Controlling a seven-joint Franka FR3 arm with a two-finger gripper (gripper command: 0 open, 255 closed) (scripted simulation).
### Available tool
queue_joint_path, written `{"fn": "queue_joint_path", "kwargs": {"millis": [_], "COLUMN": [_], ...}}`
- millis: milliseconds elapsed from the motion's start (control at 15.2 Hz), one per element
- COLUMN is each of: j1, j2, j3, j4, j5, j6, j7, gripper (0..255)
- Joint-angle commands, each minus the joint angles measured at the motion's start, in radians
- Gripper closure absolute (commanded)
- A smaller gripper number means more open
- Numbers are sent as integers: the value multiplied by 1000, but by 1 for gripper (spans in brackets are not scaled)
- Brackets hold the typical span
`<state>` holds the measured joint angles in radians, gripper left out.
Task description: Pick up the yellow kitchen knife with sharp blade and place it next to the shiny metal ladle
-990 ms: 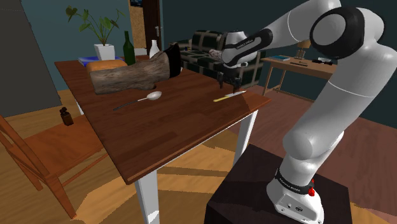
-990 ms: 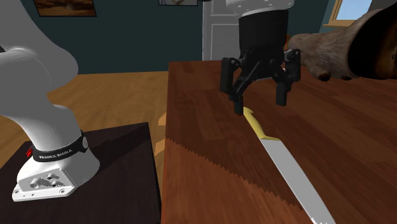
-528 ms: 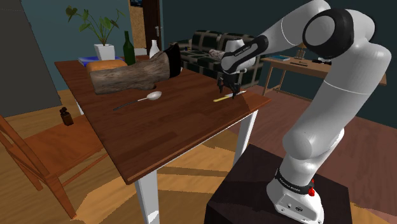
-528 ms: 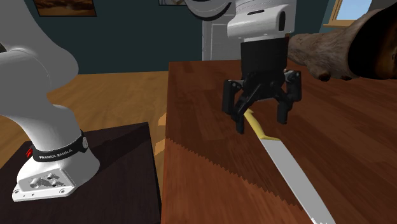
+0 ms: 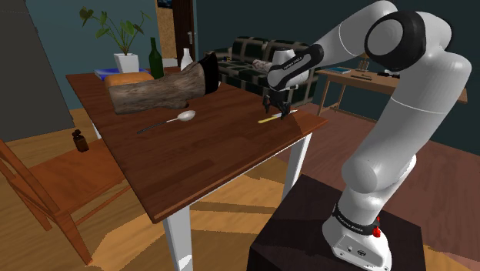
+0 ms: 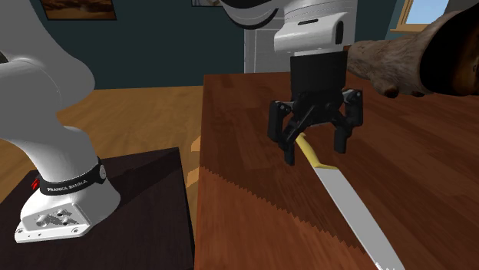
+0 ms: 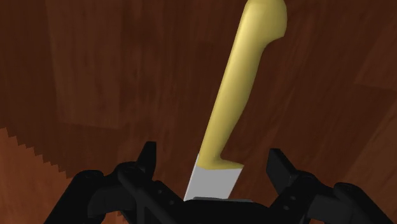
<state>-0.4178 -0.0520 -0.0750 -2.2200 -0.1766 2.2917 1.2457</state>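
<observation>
A knife with a yellow handle and a silver blade lies flat on the brown wooden table, near the edge closest to the arm. My black gripper hangs open just above the handle, one finger on each side, not touching it. In the shoulder view the gripper stands over the knife. The ladle, with a pale bowl and thin handle, lies further toward the shoulder view's left, in front of a big log.
At the table's far end stand a green bottle, a white bottle and a potted plant. A wooden chair with a small dark bottle sits at the shoulder view's left. The table edge runs close by the gripper.
My gripper has come down over the knife handle, from well above the table to just over it. The fingers stayed open. The knife has not moved.
</observation>
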Motion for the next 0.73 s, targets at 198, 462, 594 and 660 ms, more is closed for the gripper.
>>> {"fn": "queue_joint_path", "kwargs": {"millis": [198,462,594,660], "j1": [0,0,0,0], "j2": [0,0,0,-6], "j3": [0,0,0,0], "j4": [0,0,0,7], "j5": [0,0,0,1], "j6": [0,0,0,-13], "j7": [0,0,0,-2], "gripper": [255,255,255,255]}}
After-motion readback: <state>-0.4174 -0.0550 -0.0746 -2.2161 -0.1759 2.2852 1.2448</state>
